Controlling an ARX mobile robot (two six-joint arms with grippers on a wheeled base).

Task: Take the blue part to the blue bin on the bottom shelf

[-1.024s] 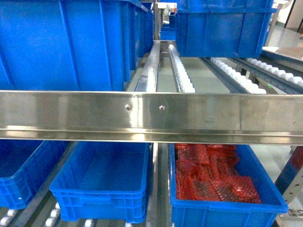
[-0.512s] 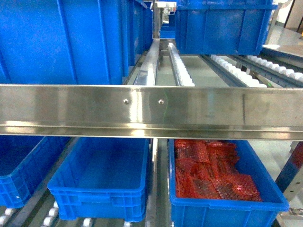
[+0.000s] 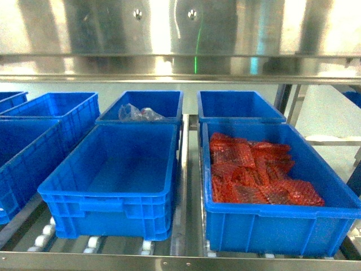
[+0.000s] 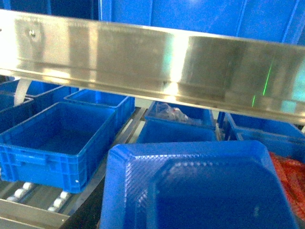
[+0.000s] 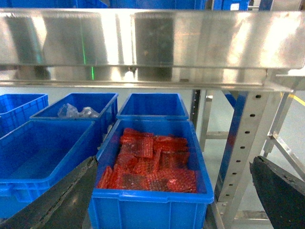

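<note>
The blue part (image 4: 200, 191) fills the lower left wrist view, a dark-blue flat piece with cut corners and a textured rim, held close to the camera. My left gripper (image 4: 200, 223) is shut on it, and the part hides the jaws. On the bottom shelf (image 3: 169, 263) the empty blue bin (image 3: 113, 169) sits in the middle. Its far wall (image 4: 176, 132) shows just beyond the part. My right gripper (image 5: 174, 200) is open with nothing in it, level with the crate of red bags. Neither gripper shows in the head view.
A like crate (image 3: 265, 180) with red bubble-wrap bags stands right of the bin. Behind the bin, a crate holds a clear plastic bag (image 3: 138, 114). More blue crates (image 3: 22, 152) stand at left. A steel rail (image 3: 180, 62) of the upper level hangs overhead. A perforated upright (image 5: 243, 143) stands at right.
The head view has dropped from the upper level to the bottom shelf. The steel rail has moved to the top of the frame, and the lower crates now show in full.
</note>
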